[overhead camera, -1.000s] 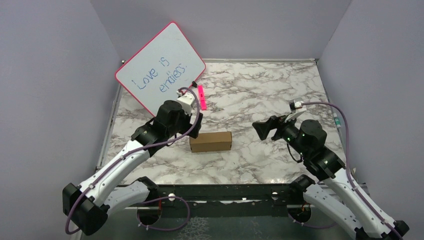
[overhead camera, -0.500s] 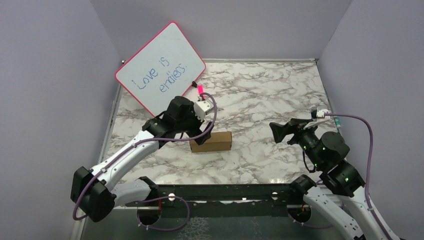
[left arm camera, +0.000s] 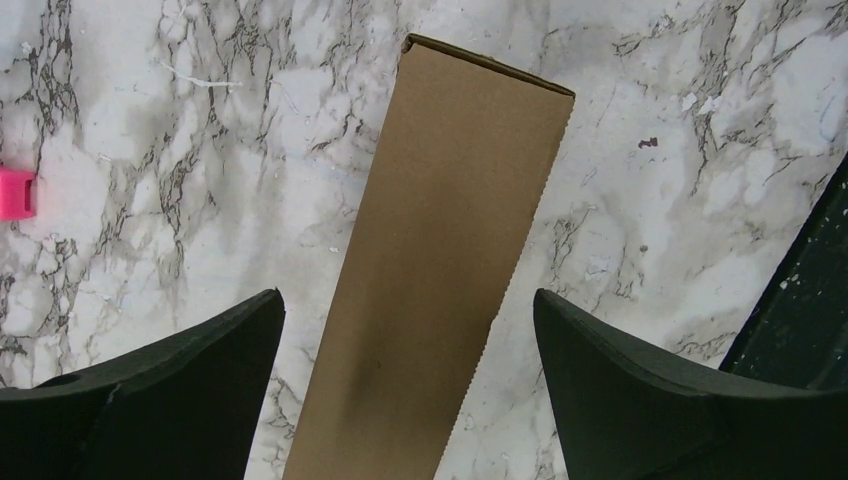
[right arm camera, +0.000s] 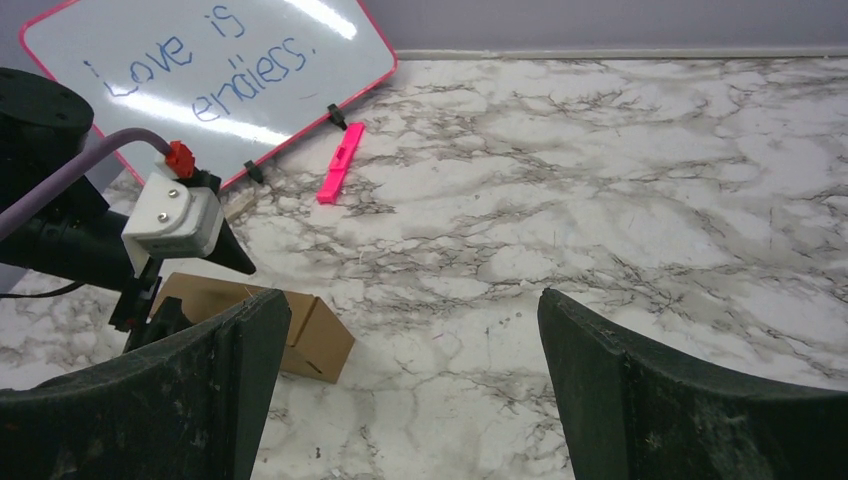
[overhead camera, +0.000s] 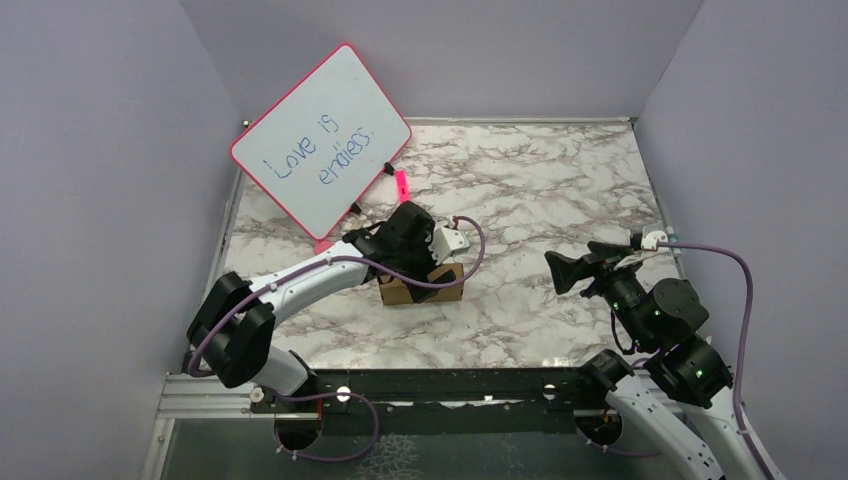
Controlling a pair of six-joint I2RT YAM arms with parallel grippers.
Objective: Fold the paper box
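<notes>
box point(left arm camera: 445, 230): top view, left part hidden by left gripper point(left arm camera: 407, 298) | long axis parallel to near bench point(overhead camera: 520, 180) edge | left gripper spread | right gripper point(right arm camera: 415, 297) spread

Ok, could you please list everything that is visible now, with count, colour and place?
paper box: one, brown, lying on the table left of centre
whiteboard: one, white with a pink frame and blue writing, leaning at the back left
marker: one, pink, lying on the table by the whiteboard's lower edge
table: one, white and grey marble pattern, under everything
walls: three, pale purple, around the table
left gripper: one, black, open, over the paper box with a finger on each side
right gripper: one, black, open, in the air at the right, holding nothing
</notes>
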